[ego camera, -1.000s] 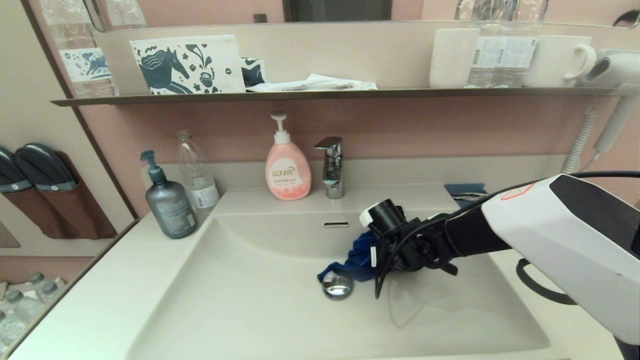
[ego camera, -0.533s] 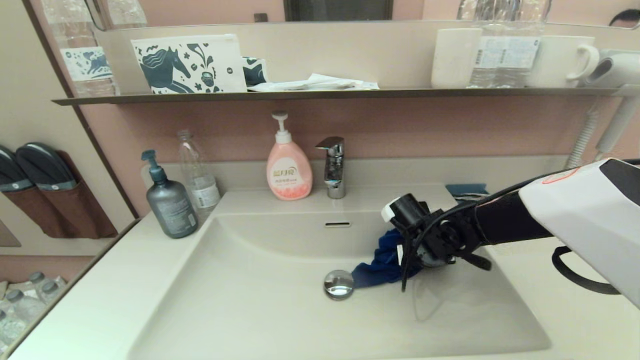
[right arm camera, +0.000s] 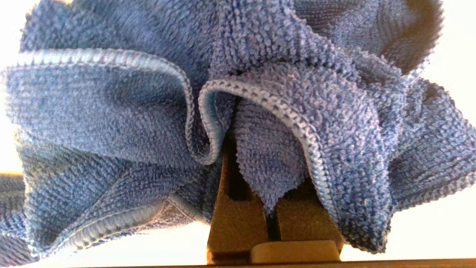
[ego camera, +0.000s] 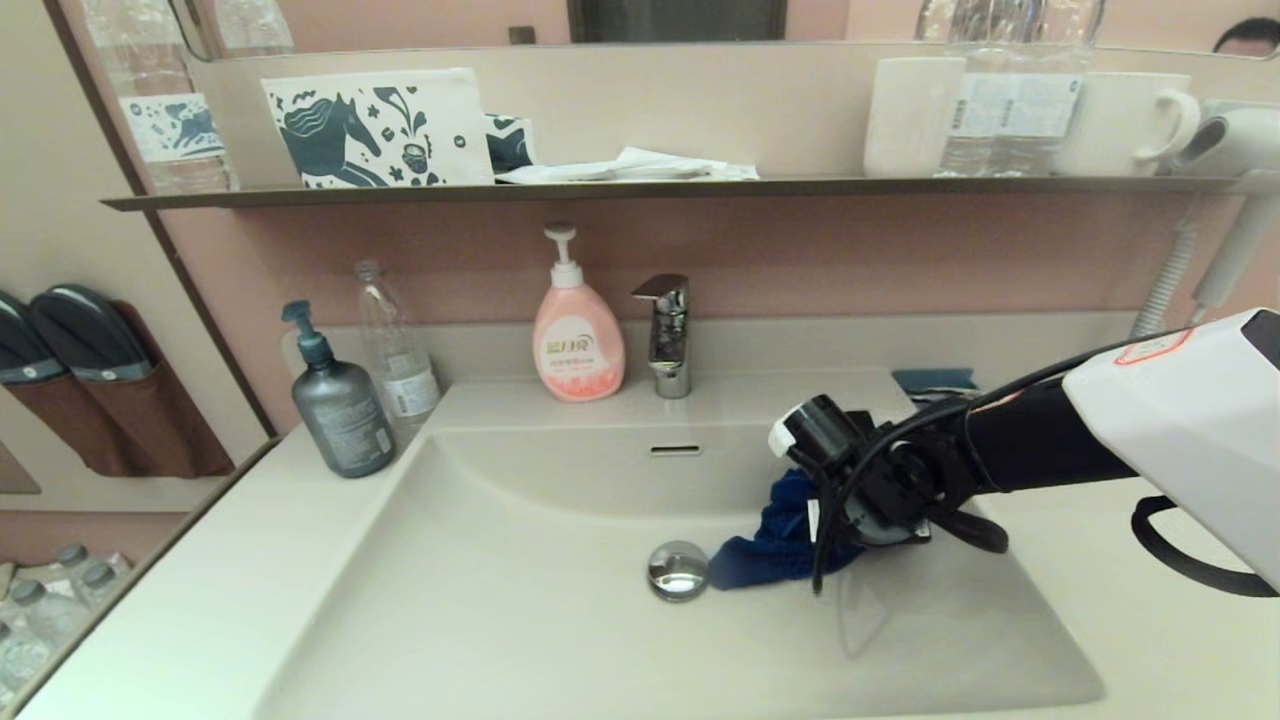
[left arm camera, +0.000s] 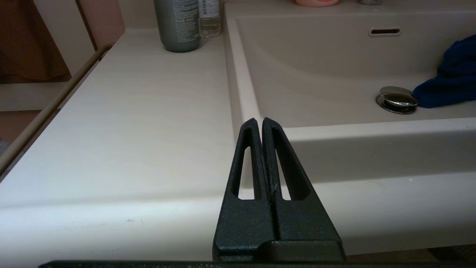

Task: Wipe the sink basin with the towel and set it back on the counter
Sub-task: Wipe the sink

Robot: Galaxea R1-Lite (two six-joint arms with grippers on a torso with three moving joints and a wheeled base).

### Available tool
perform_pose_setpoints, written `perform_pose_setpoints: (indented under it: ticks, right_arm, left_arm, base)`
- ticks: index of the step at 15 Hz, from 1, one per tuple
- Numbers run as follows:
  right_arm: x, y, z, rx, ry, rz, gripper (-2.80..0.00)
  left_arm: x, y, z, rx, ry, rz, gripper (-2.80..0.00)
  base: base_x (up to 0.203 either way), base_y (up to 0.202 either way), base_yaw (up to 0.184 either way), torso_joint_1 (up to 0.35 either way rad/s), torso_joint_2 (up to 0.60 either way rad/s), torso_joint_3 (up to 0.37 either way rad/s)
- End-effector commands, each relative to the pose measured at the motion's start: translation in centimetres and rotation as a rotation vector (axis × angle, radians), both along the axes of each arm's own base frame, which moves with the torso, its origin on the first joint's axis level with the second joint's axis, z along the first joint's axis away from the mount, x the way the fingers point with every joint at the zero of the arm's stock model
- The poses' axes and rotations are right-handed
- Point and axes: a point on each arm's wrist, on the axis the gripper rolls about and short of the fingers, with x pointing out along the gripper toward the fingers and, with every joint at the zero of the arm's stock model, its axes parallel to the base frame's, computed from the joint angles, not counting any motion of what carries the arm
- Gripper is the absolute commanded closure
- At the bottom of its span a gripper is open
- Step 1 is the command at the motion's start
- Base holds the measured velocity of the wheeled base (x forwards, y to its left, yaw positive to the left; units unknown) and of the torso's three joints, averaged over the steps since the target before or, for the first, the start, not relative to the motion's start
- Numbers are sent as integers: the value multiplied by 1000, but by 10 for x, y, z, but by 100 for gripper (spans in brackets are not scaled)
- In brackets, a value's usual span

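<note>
Right gripper [ego camera: 815, 525] mostly buried: fingers swallowed by bunched blue towel [ego camera: 775, 545] in the head view, only the base of the fingers peeking out beneath folds in the right wrist view, clamped together on a pinch of the cloth [right arm camera: 260, 156]. Towel filling nearly all of that view, so nothing of the surface under it readable there. White forearm cut off at the frame's right edge. Left gripper [left arm camera: 261, 124] parked in front of the counter's [left arm camera: 130, 111] front edge, near the basin's front left corner, fingers pressed shut with nothing between them; absent from the head view altogether.

Towel lying on the floor of the sink basin [ego camera: 480, 590], its loose end touching or just beside the chrome drain plug [ego camera: 678, 570] on the robot's right side; contact hard to settle. Overflow slot [ego camera: 674, 450] clear on the back wall, below the faucet [ego camera: 665, 335].

Compared with a second ago: towel dragged across from over the drain plug's back rim toward the robot's right, plug now fully uncovered; wrist and forearm pulled rightward too. Grey pump bottle [ego camera: 338, 405], clear bottle [ego camera: 392, 350] and pink soap dispenser [ego camera: 577, 335] unmoved.
</note>
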Motion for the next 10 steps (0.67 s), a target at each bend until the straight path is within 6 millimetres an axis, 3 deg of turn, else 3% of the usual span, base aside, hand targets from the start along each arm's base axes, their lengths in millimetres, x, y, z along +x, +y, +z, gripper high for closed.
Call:
perform_pose_setpoints:
  ticks: [1, 6, 10]
  right_arm:
    - [-45, -13, -10, -196, 371, 8, 0]
    - [-33, -3, 4, -113, 222, 3, 0]
    - [-7, -1, 29, 24, -10, -54, 0]
  left_arm:
    - [0, 0, 0, 0, 1, 0, 0]
    - [0, 0, 0, 0, 0, 0, 0]
    - [0, 0, 0, 0, 1, 0, 0]
  base:
    - [0, 0, 0, 0, 0, 0]
    - [0, 0, 0, 0, 0, 0]
    - [0, 0, 0, 0, 0, 0]
